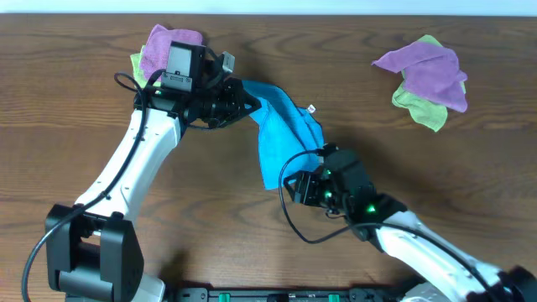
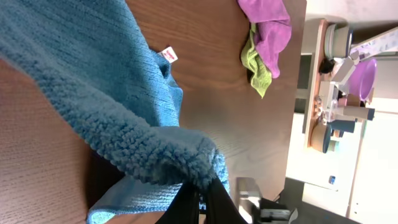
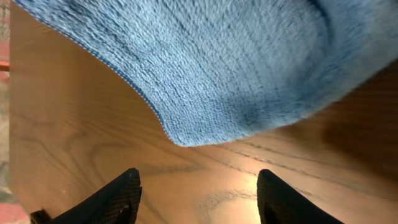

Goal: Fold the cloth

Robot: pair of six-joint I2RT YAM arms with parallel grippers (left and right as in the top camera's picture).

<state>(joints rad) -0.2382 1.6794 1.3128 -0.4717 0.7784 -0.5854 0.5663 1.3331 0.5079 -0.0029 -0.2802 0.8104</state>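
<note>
L end effector (image 1: 241, 94) is clamped on a bunched corner of the cloth (image 1: 281, 126). In the L wrist view its dark fingers (image 2: 211, 205) sit together w/ blue pile gathered right at them. R end effector (image 1: 299, 179) stands apart, nothing btwn its fingers (image 3: 118, 199), only bare worktop (image 3: 199, 180).

Key relation: the cloth's loose lower edge lies just ahead of the R end effector. It's close, but past the fingertips and not inside the gap. The cloth's long axis runs diagonally in the overhead view, from the L grip at upper left down to the free end by the R end effector. So the R arm is nearer the free end and the L arm already has the other one. The cloth looks partly lifted at the L side; can't tell how much rests flat.

Probably the next move is R easing fwd onto that edge. The path looks clear, nothing btwn.

Around:
- White tag (image 1: 311, 108) on the cloth's far edge, away from both grips.
- Purple/green pile (image 1: 424, 75) well apart at right.
- Second pile (image 1: 164, 46) just behind the L wrist, near enough to snag if L pulls back.
</note>
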